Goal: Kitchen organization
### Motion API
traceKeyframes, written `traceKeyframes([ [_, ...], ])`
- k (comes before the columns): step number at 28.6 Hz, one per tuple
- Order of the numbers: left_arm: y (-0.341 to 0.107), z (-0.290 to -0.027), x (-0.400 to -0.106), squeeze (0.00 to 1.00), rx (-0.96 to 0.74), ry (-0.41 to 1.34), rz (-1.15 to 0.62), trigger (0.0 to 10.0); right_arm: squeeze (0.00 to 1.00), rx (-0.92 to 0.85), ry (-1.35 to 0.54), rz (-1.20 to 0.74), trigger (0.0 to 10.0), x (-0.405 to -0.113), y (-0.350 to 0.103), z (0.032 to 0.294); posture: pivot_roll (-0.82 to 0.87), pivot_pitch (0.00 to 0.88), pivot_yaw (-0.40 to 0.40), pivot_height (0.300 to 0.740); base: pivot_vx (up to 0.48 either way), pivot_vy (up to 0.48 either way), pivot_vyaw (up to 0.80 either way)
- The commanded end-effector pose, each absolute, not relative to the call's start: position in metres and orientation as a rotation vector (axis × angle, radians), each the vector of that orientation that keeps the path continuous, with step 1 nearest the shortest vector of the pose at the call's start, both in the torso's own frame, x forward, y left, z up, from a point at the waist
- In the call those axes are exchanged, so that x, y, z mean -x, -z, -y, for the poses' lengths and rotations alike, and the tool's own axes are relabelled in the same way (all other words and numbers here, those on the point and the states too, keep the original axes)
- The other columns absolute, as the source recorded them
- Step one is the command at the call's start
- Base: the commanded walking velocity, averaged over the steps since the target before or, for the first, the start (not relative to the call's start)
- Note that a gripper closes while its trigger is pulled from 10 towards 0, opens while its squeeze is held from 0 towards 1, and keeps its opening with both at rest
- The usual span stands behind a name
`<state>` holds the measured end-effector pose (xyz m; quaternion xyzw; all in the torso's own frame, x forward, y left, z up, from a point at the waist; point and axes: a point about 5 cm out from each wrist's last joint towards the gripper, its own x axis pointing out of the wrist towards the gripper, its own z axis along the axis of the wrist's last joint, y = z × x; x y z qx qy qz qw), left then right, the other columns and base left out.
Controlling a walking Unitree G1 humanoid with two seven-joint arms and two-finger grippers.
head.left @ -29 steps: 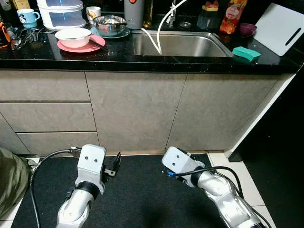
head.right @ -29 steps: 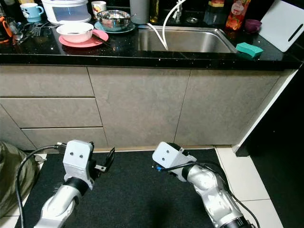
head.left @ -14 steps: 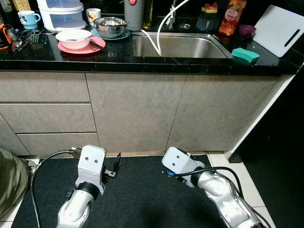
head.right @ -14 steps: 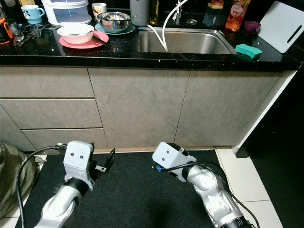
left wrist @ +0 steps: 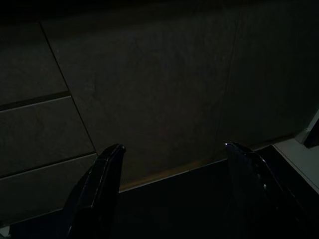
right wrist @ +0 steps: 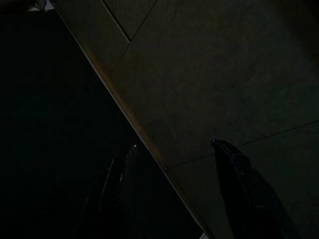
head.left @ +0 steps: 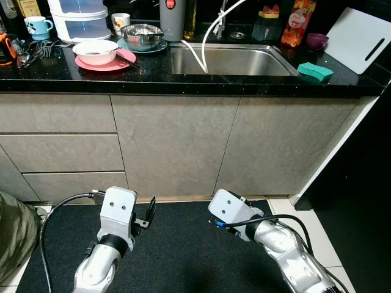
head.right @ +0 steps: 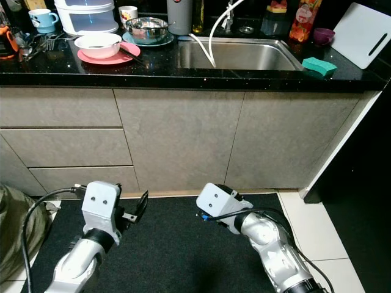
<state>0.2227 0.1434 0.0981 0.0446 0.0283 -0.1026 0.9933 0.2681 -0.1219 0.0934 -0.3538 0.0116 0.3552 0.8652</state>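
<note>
The view has tilted slightly upward: the table (head.left: 183,76), sink (head.left: 229,58) and pink plate (head.left: 110,61) sit lower in the frame than one second ago, revealing more of the far wall area. The objects themselves have not shifted relative to one another.

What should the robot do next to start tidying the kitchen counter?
Probably raise the left end effector toward the white bowl on the pink plate. Both arms hang low in front of the cabinet, with the right end effector open and holding nothing, like the left. The dishes sit on the counter left of the sink, nearest the left arm.
</note>
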Motion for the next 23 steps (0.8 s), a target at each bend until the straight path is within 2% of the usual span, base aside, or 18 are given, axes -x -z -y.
traceKeyframes([
  [1,-0.0938,-0.1439,-0.2208,0.0,-0.091,0.211,-0.072,10.0,0.0,0.741,-0.747,-0.024,10.0,-0.2664,-0.091,0.1216,0.02,0.0,0.008,0.74,0.0,0.0,0.0],
  [23,-0.0929,-0.1379,-0.2138,0.0,-0.078,0.214,-0.072,10.0,0.0,0.742,-0.746,-0.023,10.0,-0.2592,-0.0901,0.1277,0.03,0.0,-0.041,0.74,0.0,0.0,0.0],
])
